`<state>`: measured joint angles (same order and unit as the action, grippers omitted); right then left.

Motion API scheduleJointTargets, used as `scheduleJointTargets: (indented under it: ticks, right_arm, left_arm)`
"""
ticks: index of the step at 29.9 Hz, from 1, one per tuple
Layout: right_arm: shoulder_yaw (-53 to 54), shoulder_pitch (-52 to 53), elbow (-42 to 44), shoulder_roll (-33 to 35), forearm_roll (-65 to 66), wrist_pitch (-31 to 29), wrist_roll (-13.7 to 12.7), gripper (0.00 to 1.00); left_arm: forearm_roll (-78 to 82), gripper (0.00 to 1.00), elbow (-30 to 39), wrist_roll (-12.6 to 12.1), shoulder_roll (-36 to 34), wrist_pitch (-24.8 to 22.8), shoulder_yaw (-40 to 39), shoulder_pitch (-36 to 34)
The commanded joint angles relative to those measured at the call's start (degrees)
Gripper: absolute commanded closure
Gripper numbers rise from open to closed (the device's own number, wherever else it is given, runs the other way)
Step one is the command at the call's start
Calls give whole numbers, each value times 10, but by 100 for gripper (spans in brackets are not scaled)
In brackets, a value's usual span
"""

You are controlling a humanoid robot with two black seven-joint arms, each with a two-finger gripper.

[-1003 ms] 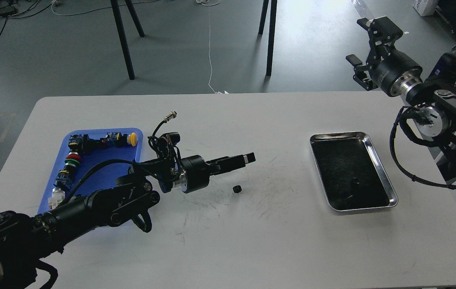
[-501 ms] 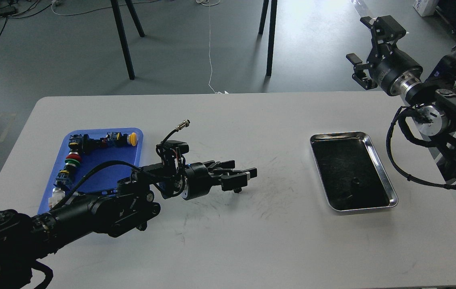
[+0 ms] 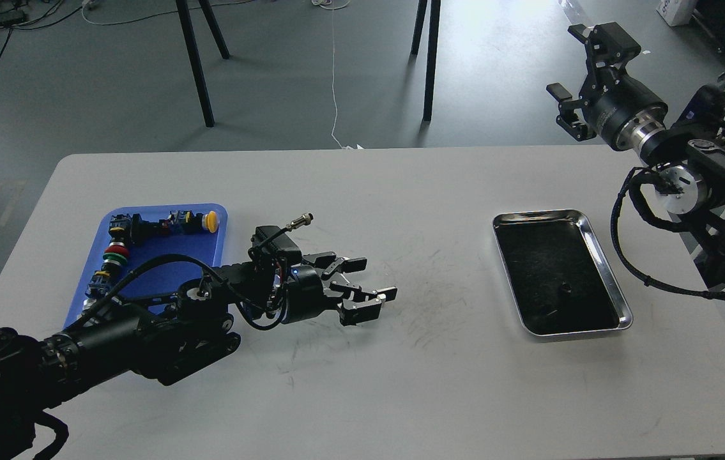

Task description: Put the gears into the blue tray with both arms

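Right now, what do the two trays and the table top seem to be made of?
The blue tray looks like matte moulded plastic: uniform bright colour, rounded corners, no glare. The other tray seems to be polished steel: its rim shines like a mirror, while its bottom looks dark. The table is probably laminate or painted board: pale, flat, with grey scuff marks.

Blue tray (image 3: 206, 239) left on table (image 3: 400, 383), steel tray (image 3: 611, 291) right.
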<state>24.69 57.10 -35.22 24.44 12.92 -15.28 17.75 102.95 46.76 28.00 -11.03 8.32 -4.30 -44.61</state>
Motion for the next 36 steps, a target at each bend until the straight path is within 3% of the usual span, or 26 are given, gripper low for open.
scheduleJointTargets:
  ticks: [1, 9, 22, 36]
  right_arm:
    - [0, -1, -1, -2, -1, 2, 1, 2]
    - [1, 0, -3, -4, -1, 4, 1, 2]
    - [0, 0, -3, -4, 0, 4, 0, 2]
    - [-1, 0, -4, -4, 0, 4, 0, 2]
  left_arm:
    - [29, 22, 0, 0, -5, 14, 15, 0]
    - [56, 27, -4, 0, -3, 27, 21, 0]
    - [65, 44, -17, 0, 3, 31, 20, -14]
    - [64, 45, -33, 0, 22, 31, 23, -5]
